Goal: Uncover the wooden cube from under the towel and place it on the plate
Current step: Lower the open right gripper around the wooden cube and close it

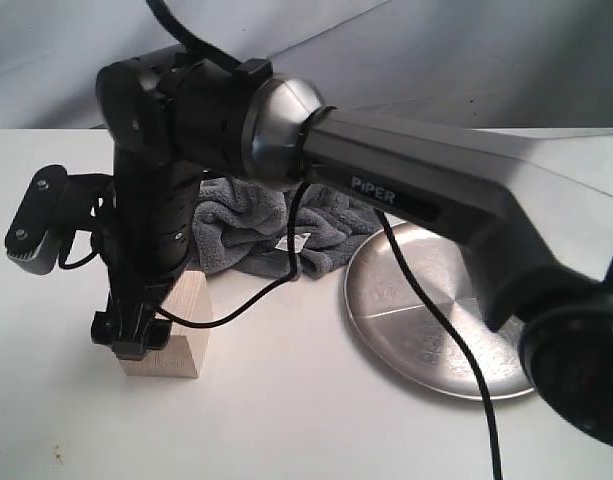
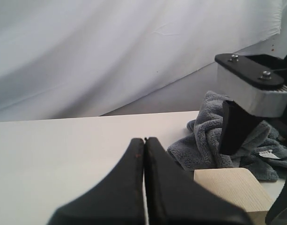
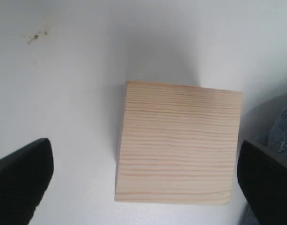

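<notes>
The wooden cube (image 1: 183, 345) (image 3: 178, 145) stands bare on the white table, just in front of the crumpled blue-grey towel (image 1: 251, 225) (image 2: 206, 138). My right gripper (image 1: 144, 322) (image 3: 144, 159) has reached across to the left and points straight down over the cube. It is open, with one black finger (image 3: 24, 176) well clear of the cube and the other finger (image 3: 267, 180) close beside it. The silver plate (image 1: 426, 320) lies to the right of the towel. My left gripper (image 2: 144, 141) is shut on nothing, high over the table, with the cube (image 2: 232, 187) beside it.
The right arm's long grey link (image 1: 436, 190) spans the scene above the towel and plate, and its black cable (image 1: 441, 320) hangs across the plate. A grey camera block (image 1: 36, 225) (image 2: 253, 86) sticks out from the right wrist. A pale backdrop stands behind the table.
</notes>
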Robot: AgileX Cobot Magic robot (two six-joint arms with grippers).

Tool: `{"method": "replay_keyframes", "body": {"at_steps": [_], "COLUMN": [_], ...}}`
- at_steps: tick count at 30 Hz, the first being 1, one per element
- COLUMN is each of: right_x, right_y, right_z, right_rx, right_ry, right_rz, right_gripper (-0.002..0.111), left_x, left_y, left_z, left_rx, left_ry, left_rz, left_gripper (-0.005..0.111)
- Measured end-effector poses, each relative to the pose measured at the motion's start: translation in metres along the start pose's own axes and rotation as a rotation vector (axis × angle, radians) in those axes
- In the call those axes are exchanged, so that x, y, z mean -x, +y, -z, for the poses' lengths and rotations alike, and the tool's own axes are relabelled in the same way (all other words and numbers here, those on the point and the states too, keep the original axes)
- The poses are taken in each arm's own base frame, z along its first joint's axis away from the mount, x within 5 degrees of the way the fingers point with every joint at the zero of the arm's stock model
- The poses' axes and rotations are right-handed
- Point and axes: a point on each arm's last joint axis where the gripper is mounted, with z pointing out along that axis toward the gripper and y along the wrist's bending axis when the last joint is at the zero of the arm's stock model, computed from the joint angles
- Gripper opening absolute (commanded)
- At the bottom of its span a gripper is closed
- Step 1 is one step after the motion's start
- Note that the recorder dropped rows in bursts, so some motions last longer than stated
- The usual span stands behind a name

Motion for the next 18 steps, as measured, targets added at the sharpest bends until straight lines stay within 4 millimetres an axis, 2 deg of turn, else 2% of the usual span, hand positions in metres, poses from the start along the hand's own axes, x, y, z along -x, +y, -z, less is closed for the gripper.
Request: {"method": "replay_keyframes", "body": {"at_steps": [10,15,18], "right_x": [-0.007,-0.008,-0.010], "right_y": [-0.004,-0.005,-0.006], "right_z": [-0.032,-0.038,-0.048], "right_rx": [-0.032,-0.043,-0.043], "right_ry": [0.083,0.089,0.103], "right_rz": [0.042,0.048,0.041], "right_gripper": [0.098,0.098,0.095], "left_x": [0.000,0.000,0.000], "left_y": [0.000,0.000,0.000], "left_z": [0.000,0.000,0.000], "left_rx": [0.000,0.000,0.000], "left_ry": [0.000,0.000,0.000], "left_rz": [0.000,0.000,0.000], "left_gripper": [0.000,0.000,0.000]}}
